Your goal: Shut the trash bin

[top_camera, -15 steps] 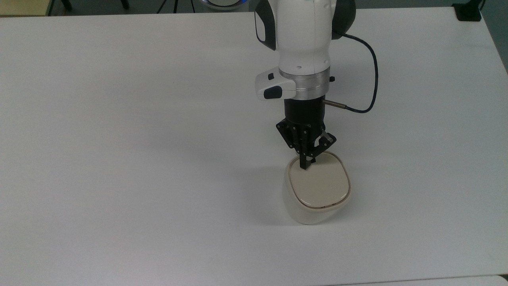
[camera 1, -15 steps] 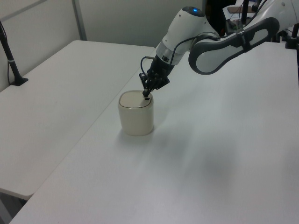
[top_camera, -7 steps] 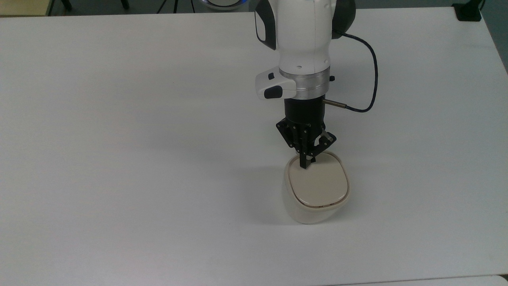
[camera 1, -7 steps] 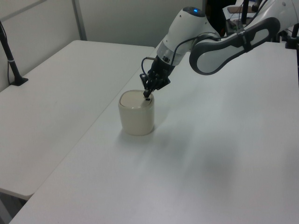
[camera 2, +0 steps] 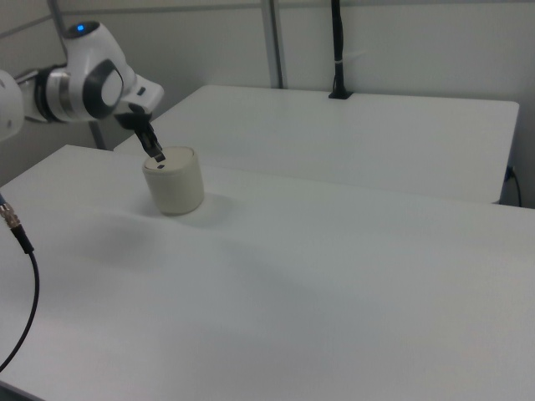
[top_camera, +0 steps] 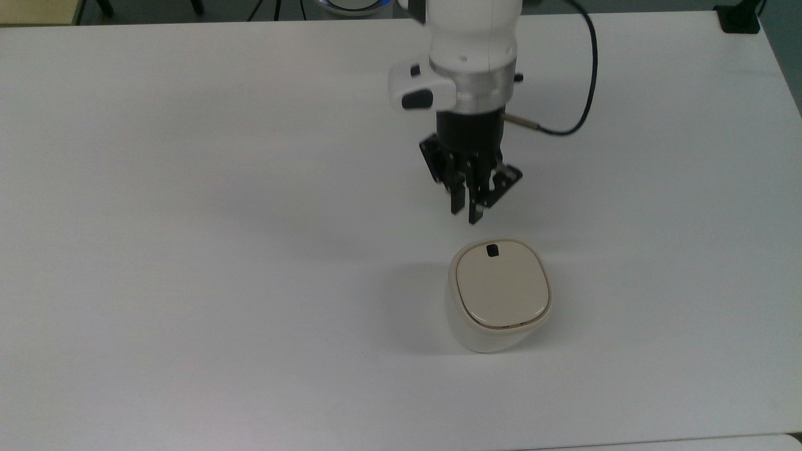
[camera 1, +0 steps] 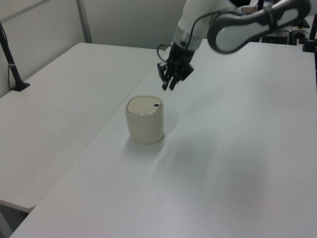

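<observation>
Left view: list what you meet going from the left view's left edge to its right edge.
Black post at the wall, then the trash bin with its lid down, then the hand hanging above the table, then the arm's grey-and-white link.

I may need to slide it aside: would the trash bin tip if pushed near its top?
Possibly: the trash bin looks taller than wide, with a tapered base. Its smooth plastic probably slides on the table. Pushing low seems safer.
</observation>
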{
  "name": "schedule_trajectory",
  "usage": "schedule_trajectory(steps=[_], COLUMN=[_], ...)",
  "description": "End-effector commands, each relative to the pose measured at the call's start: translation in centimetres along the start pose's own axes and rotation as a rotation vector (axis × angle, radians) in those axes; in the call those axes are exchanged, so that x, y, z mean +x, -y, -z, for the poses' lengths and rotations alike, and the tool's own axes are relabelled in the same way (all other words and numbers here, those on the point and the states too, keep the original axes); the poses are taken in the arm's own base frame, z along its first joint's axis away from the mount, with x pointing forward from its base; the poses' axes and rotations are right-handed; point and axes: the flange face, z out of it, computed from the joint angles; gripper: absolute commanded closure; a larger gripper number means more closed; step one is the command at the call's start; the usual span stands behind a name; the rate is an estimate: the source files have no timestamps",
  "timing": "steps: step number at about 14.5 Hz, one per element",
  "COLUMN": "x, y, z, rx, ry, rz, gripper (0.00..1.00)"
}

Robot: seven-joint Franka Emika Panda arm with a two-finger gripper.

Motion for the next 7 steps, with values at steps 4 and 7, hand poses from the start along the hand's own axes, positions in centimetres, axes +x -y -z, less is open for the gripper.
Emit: schedule_trajectory(steps=[4,7], x=[-0.7,-0.5], y=[-5.2,-10.3], z=[9.2,15.5], rx=[-0.174,-0.212], ry=[0.162,0.275], rz=[0.128,0.278], gripper=[0.0,0.0])
